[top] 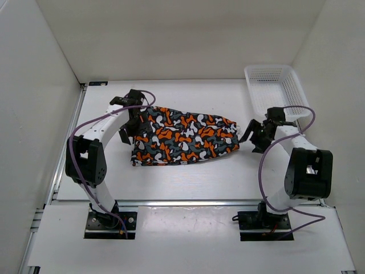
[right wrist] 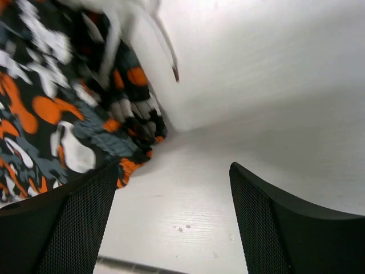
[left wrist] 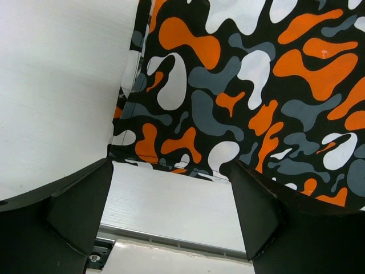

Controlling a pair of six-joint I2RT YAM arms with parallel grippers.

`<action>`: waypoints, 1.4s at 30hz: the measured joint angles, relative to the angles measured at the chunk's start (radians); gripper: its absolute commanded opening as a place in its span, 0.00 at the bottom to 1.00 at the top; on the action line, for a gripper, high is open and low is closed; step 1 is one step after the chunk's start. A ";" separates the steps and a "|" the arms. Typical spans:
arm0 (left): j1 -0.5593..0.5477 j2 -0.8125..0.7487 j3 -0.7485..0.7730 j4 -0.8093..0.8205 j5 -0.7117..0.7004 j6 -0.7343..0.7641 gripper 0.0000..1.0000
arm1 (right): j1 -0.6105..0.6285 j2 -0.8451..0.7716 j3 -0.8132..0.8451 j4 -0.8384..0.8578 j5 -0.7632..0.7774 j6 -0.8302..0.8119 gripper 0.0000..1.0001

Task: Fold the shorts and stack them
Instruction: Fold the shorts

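The shorts [top: 182, 137], in an orange, black, grey and white camouflage print, lie folded flat on the white table, long side running left to right. My left gripper [top: 132, 127] is open at their left end; in the left wrist view [left wrist: 171, 214] its jaws stand wide apart over the shorts' [left wrist: 239, 85] near-left corner, with nothing between them. My right gripper [top: 255, 136] is open just right of the shorts' right end. In the right wrist view [right wrist: 174, 220] bare table lies between its jaws, and the gathered waistband [right wrist: 68, 108] with a white drawstring [right wrist: 165, 48] sits to the left.
A white plastic mesh basket [top: 276, 91] stands at the back right of the table [top: 188, 177], just behind my right arm. White walls enclose the table on the left, back and right. A metal rail [top: 188, 202] runs along the near edge.
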State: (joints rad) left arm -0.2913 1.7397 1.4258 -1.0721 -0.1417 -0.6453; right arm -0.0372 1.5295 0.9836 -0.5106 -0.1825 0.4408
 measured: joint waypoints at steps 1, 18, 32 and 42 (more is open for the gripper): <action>0.000 0.000 0.000 0.002 0.002 0.000 0.95 | -0.011 0.013 -0.032 0.011 -0.034 0.003 0.83; -0.011 0.017 0.000 0.030 0.023 0.000 0.95 | 0.031 0.251 -0.027 0.270 -0.225 0.107 0.00; 0.047 0.084 0.002 0.064 0.025 0.012 0.46 | 0.037 -0.038 -0.065 0.080 -0.091 0.056 0.00; 0.129 0.298 0.050 0.127 0.061 0.024 0.10 | 0.037 -0.199 -0.066 -0.072 -0.006 0.014 0.00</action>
State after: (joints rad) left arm -0.1619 2.0380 1.4757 -0.9455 -0.0811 -0.6209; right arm -0.0006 1.3304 0.9180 -0.5831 -0.1886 0.4549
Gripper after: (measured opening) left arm 0.109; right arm 0.038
